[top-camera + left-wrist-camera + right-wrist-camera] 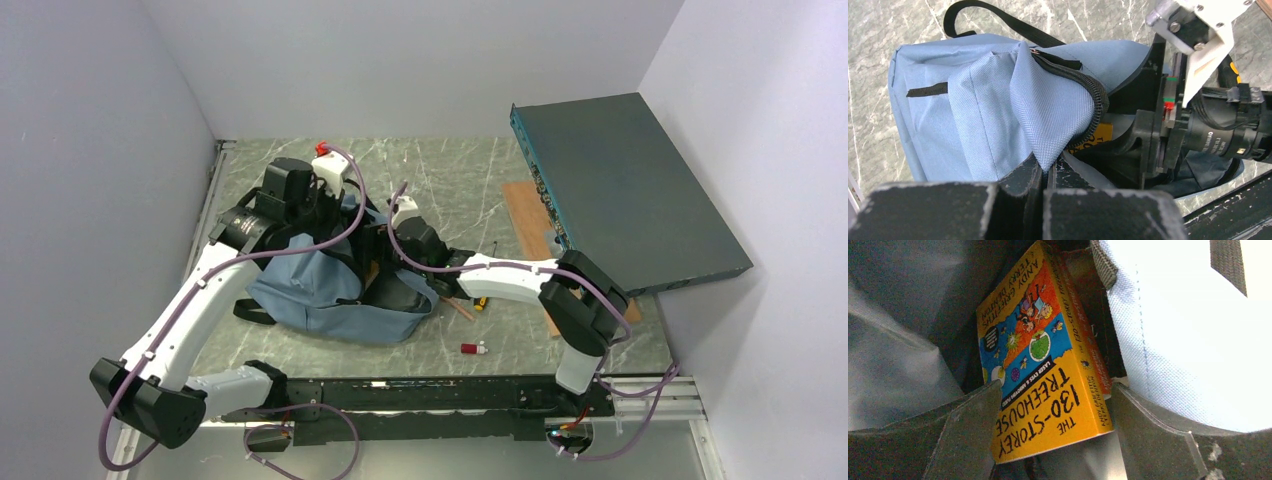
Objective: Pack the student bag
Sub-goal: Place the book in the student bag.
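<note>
Right wrist view: the right gripper (1055, 387) is reaching into the mouth of the student bag (1173, 340), its fingers (968, 430) standing spread to either side of a yellow paperback book (1043, 365). The book is lying between them with its spine toward the right-hand finger. A sliver of gap is showing there, so the book is judged released rather than gripped. Beyond the fingertips, pale fabric is closing in on both sides.

Left wrist view: the left gripper (1045, 167) is clenching a fold of the bag's blue cloth just below the zipper edge (1095, 100). It is lifting the flap so that the opening is gaping toward the other arm. Past the fingers, the bag's body is slumping on the table (878, 30), with a black strap (998, 20) trailing at its far side.

Top external view: the bag is lying on its side between the two wrists, both arms converging on its open end.

Handling, as judged: the bag is looking soft, limp and light, likely to sag shut once let go. The stitched zipper edge or a strap is offering the firmest hold, since a shallow pinch of smooth cloth could slip. The book is adding weight low inside.
</note>
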Robot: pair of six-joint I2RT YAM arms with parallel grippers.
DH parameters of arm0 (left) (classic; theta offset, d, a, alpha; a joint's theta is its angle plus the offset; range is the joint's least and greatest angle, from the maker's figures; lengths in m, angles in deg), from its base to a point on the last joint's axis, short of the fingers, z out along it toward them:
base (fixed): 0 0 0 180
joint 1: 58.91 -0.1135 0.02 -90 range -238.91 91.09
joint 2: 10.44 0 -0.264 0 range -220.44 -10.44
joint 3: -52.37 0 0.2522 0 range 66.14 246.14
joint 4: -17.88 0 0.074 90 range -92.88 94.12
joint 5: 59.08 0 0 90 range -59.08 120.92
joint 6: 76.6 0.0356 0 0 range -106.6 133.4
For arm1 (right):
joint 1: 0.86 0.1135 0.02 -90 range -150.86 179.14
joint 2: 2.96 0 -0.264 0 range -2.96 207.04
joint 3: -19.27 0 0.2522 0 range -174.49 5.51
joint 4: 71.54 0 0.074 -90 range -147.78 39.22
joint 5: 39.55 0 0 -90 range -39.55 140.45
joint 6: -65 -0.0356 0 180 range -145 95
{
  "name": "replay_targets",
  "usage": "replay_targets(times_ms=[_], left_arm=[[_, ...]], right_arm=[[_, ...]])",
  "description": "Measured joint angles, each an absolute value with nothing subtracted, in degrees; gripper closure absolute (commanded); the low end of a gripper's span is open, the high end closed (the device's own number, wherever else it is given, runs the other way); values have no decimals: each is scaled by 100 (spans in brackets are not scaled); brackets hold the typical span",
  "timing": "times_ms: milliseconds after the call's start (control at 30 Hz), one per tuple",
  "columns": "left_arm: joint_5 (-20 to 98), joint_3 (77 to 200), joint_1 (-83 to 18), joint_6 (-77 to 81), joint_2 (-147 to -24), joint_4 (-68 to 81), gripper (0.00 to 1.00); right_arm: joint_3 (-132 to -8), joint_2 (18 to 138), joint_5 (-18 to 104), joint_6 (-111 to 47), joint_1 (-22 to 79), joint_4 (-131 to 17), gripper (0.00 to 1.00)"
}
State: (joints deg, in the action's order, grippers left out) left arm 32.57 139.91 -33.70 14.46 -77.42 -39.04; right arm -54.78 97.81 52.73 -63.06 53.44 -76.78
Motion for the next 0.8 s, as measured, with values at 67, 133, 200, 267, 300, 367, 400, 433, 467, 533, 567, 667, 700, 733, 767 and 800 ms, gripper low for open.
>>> replay_targets(times_ms=[67, 133, 200, 267, 300, 367, 400, 433, 467, 533, 567, 667, 700, 733, 767, 800], left_arm=[[3254, 13948, -3370, 1446, -7723, -3880, 100], [3254, 13945, -3372, 1446, -7720, -3858, 100], [3254, 13945, -3372, 1446, -7720, -3856, 100], [3254, 13943, -3372, 1446, -7720, -3856, 100], [3254, 13943, -3372, 1446, -7723, -3856, 100], [3257, 13941, -3372, 1444, -7733, -3856, 100], [3257, 13941, -3372, 1444, -7744, -3856, 100], [3259, 13941, -3372, 1440, -7760, -3856, 100], [3261, 13941, -3372, 1431, -7777, -3853, 100], [3268, 13941, -3372, 1427, -7808, -3851, 100], [3270, 13941, -3372, 1427, -7817, -3847, 100], [3289, 13941, -3372, 1425, -7852, -3832, 100], [3298, 13941, -3372, 1425, -7860, -3823, 100], [3302, 13941, -3372, 1425, -7876, -3814, 100], [3305, 13941, -3372, 1425, -7886, -3808, 100], [3305, 13941, -3372, 1425, -7895, -3805, 100]], right_arm=[[-5404, 9705, 5183, -6265, 5303, -7702, 20], [-5367, 9690, 5074, -6250, 5279, -7737, 21], [-5356, 9694, 5002, -6241, 5272, -7737, 18], [-5350, 9694, 4993, -6239, 5274, -7726, 14], [-5343, 9694, 5002, -6243, 5272, -7707, 12], [-5315, 9687, 5017, -6265, 5274, -7626, 10], [-5284, 9677, 5015, -6276, 5274, -7591, 10], [-5207, 9650, 4991, -6315, 5274, -7567, 9], [-5144, 9624, 4974, -6370, 5274, -7536, 9], [-4943, 9565, 4871, -6523, 5274, -7536, 7], [-4860, 9552, 4825, -6597, 5274, -7536, 6], [-4766, 9567, 4639, -6816, 5274, -7530, 13], [-4766, 9578, 4580, -6879, 5274, -7560, 20], [-4766, 9589, 4528, -6956, 5272, -7613, 31], [-4768, 9609, 4497, -7006, 5272, -7670, 41], [-4770, 9648, 4436, -7091, 5265, -7772, 46]])
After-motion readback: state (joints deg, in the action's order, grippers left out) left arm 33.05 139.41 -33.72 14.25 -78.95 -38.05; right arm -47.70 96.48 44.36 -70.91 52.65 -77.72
